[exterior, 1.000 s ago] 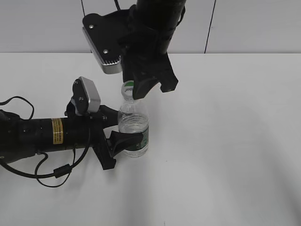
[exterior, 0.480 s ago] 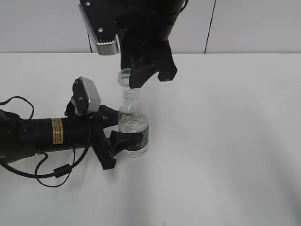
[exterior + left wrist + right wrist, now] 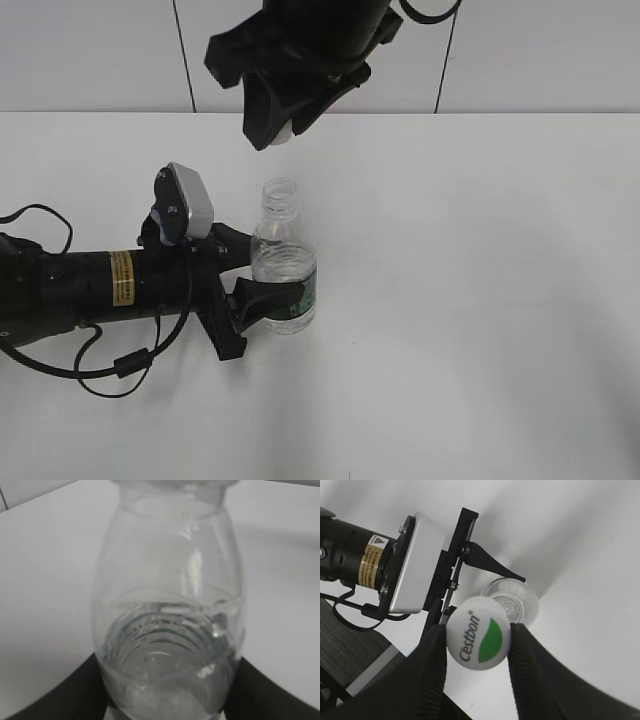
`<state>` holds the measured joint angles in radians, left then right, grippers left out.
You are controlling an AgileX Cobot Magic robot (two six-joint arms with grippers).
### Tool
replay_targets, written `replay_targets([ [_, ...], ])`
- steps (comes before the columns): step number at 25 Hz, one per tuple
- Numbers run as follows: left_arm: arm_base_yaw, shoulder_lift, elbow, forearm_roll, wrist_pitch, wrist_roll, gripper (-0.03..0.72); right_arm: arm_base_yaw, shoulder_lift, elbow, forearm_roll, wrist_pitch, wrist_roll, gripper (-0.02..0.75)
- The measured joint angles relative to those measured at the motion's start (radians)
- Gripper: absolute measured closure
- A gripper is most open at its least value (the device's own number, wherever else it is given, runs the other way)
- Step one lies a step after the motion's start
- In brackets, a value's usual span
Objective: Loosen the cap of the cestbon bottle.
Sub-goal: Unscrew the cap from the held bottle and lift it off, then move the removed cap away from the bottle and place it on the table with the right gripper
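The cestbon bottle point(image 3: 284, 262) stands upright on the white table, clear and ribbed with a dark green label band, its neck open. It fills the left wrist view point(image 3: 170, 610) and its open mouth shows in the right wrist view point(image 3: 512, 600). My left gripper point(image 3: 252, 288) is shut on the bottle's lower body from the left. My right gripper point(image 3: 280, 135) hangs above and just behind the bottle, shut on the white cap point(image 3: 478, 632) with its green mark and "Cestbon" lettering. In the exterior view only a sliver of the cap point(image 3: 287, 135) shows between the jaws.
The white table point(image 3: 480, 300) stretches to the right and front of the bottle. The left arm point(image 3: 90, 285) lies along the table at the left with a black cable point(image 3: 120, 368) looped beside it. A white wall stands behind.
My right gripper has lifted the cap off the bottle's neck and risen with it, turning as it went. The bottle now stands open. The left gripper and bottle have not moved.
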<state>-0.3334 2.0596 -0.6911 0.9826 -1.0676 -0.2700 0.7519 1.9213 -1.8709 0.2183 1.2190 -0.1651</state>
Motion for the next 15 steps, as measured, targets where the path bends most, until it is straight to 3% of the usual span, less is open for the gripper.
replay_targets([
  [9, 0.0, 0.0, 0.0, -0.001, 0.0, 0.0, 0.298, -0.028, -0.001, 0.004, -0.086, 0.0, 0.141, 0.44],
  [15, 0.0, 0.0, 0.0, -0.056, 0.004, 0.0, 0.298, -0.15, -0.012, 0.08, -0.106, 0.001, 0.142, 0.44],
])
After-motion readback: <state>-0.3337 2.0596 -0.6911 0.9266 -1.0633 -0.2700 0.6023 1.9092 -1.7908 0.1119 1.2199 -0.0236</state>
